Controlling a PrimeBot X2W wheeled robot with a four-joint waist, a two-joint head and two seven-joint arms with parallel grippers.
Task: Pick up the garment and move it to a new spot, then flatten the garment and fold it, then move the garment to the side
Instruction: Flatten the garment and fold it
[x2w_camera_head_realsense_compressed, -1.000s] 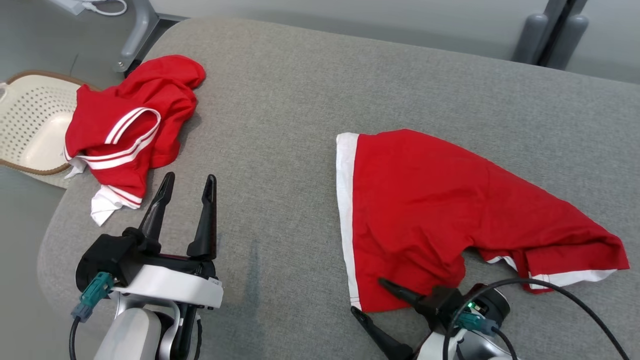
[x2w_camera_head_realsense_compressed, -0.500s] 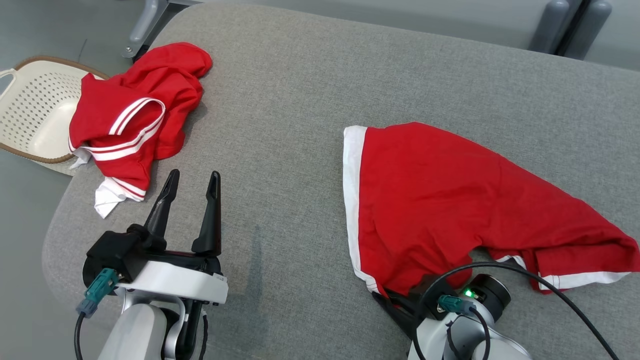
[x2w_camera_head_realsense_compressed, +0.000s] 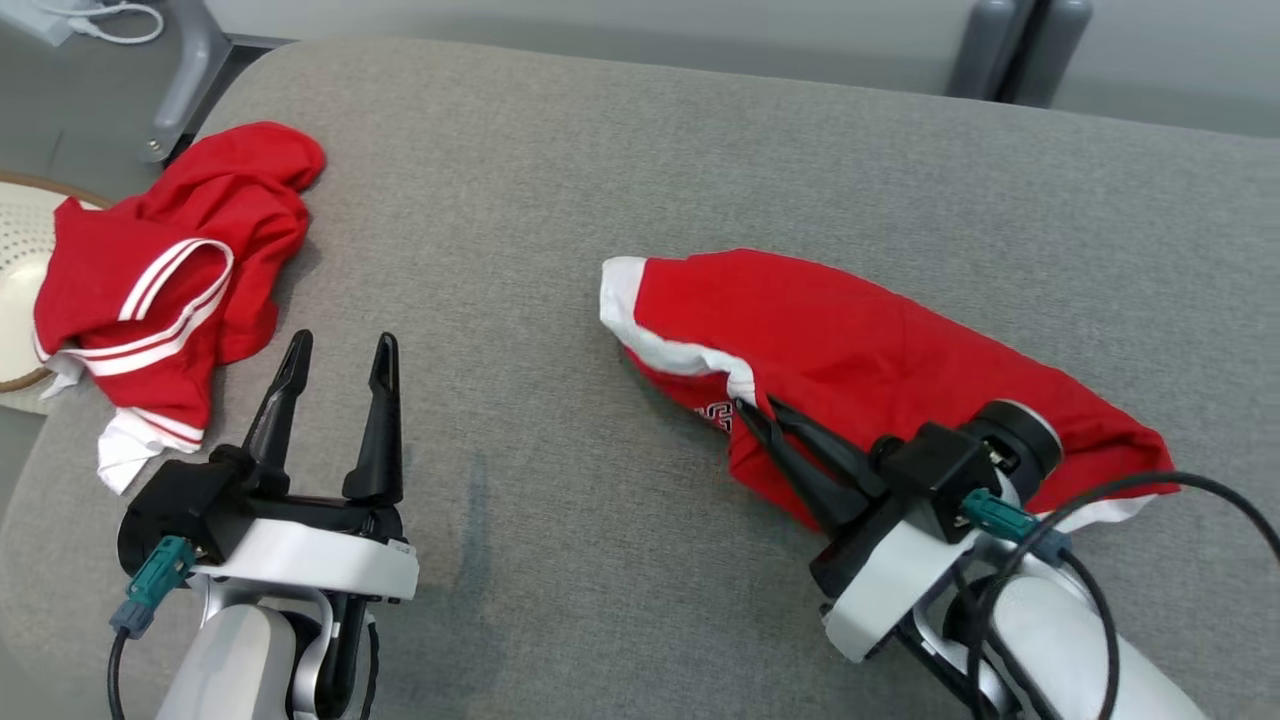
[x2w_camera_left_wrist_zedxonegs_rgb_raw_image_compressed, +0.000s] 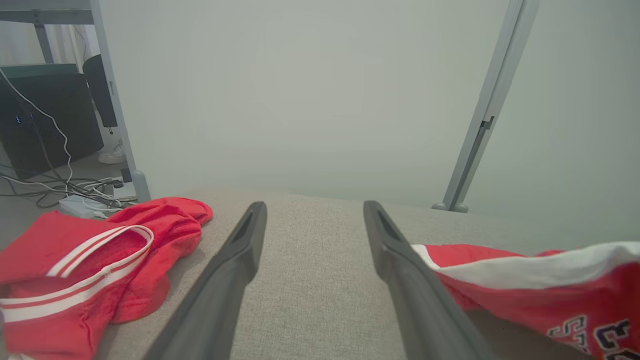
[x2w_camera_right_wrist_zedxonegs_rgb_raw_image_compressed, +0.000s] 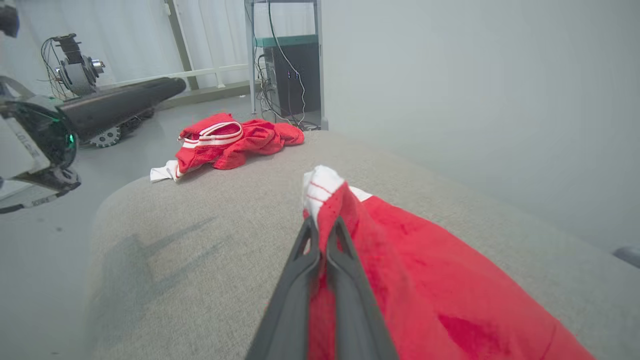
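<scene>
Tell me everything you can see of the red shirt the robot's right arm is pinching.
The red shirt looks like soft, thin fabric, with a white band along its edge and part of a dark, white-outlined print showing near the pinched edge. It lies bunched and partly folded over on the grey padded surface, to the robot's right. The right tool, shut, pinches its near edge and holds that part raised; the rest lies on the padding.

Soft matt red cloth with white trim for the garment (x2w_camera_head_realsense_compressed: 880, 350), like cloth for the other garment (x2w_camera_head_realsense_compressed: 150, 250), pad (x2w_camera_head_realsense_compressed: 600, 150) of coarse grey woven fabric, left gripper (x2w_camera_head_realsense_compressed: 342, 345) and right gripper (x2w_camera_head_realsense_compressed: 757, 410) in matt black plastic, basket (x2w_camera_head_realsense_compressed: 15, 280) of cream perforated plastic.
</scene>
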